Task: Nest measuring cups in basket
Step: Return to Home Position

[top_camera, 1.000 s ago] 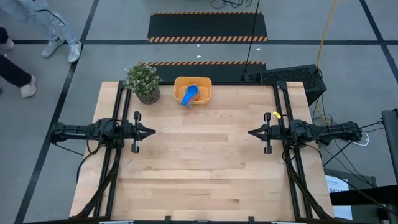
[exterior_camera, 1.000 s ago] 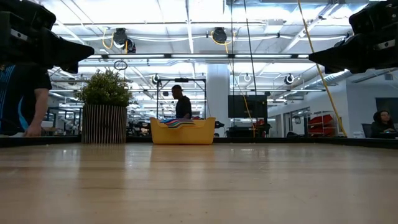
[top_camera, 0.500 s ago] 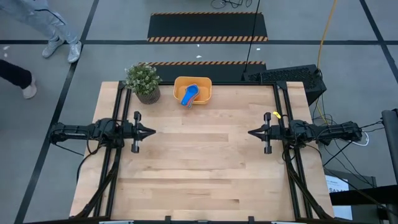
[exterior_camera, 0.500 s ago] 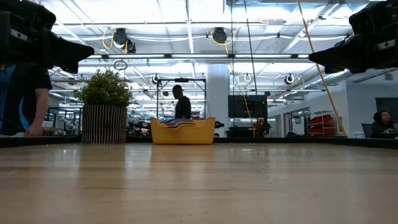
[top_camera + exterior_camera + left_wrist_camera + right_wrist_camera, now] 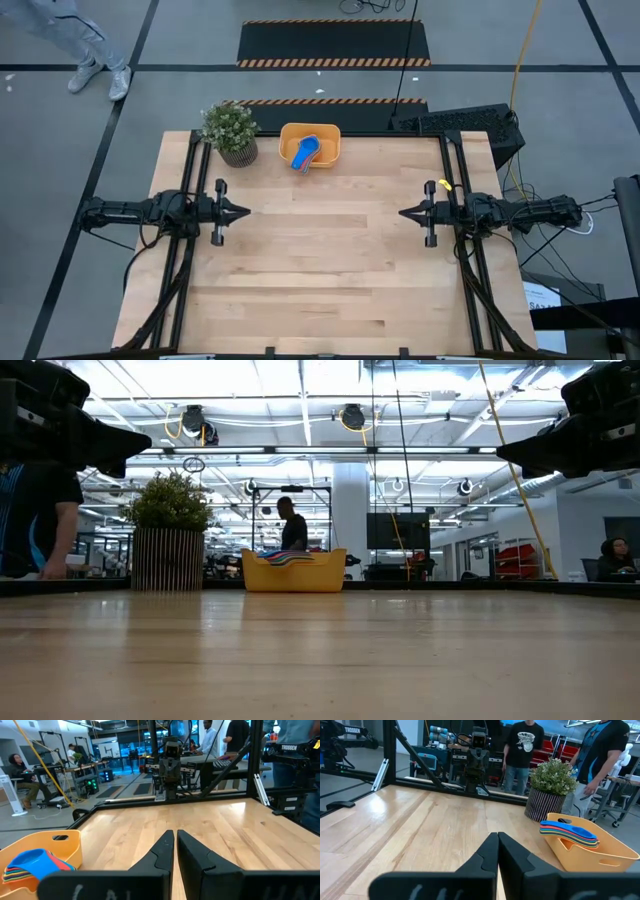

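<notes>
The left gripper [image 5: 243, 211] hangs at the 9 o'clock side of the pale wooden table [image 5: 320, 270], its two dark fingers pressed together on nothing and pointing toward 3 o'clock. In its own wrist view the fingers [image 5: 165, 851] meet with only a thin slit between them. The right gripper [image 5: 403, 213] mirrors it at the 3 o'clock side, also clenched and empty, pointing toward 9 o'clock. The two tips are well apart, with bare table between them.

At the table's 12 o'clock edge sits the shallow orange-yellow plastic basket [image 5: 333, 136] with rounded corners. Inside it lie the small plastic measuring cups [image 5: 303, 153], nested in one stack with a blue one on top. From the right wrist, red, green and yellow rims show beneath the blue cup [image 5: 568, 833], and the flat handles reach over the basket's rim [image 5: 592, 857].

Just beside the basket, toward 11 o'clock, stands a small green potted plant [image 5: 230, 132] in a ribbed round pot. People stand in the room beyond the table.
</notes>
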You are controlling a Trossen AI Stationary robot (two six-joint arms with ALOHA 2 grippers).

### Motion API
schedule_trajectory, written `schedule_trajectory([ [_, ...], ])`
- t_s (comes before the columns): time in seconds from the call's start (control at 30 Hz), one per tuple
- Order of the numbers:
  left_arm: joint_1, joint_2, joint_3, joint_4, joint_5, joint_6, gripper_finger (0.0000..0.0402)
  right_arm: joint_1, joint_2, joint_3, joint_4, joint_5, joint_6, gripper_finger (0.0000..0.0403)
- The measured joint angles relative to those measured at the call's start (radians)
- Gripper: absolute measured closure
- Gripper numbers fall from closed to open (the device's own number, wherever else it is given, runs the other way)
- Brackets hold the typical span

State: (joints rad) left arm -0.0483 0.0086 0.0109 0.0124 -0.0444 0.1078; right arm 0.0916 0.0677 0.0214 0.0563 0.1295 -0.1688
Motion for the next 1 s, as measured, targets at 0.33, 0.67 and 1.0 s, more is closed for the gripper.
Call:
schedule_trajectory([
  [0.33, 0.0, 0.0, -0.003, 0.039, -0.002, 0.0, 0.0376, 0.0, 0.0, 0.0, 0.0, 0.0, 0.0, 0.0403],
  [0.67, 0.0, 0.0, -0.003, 0.055, -0.001, 0.0, 0.0376, 0.0, 0.0, 0.0, 0.0, 0.0, 0.0, 0.0403],
  [1.0, 0.0, 0.0, -0.002, 0.058, -0.001, 0.0, 0.0376, 0.0, 0.0, 0.0, 0.0, 0.0, 0.0, 0.0403],
])
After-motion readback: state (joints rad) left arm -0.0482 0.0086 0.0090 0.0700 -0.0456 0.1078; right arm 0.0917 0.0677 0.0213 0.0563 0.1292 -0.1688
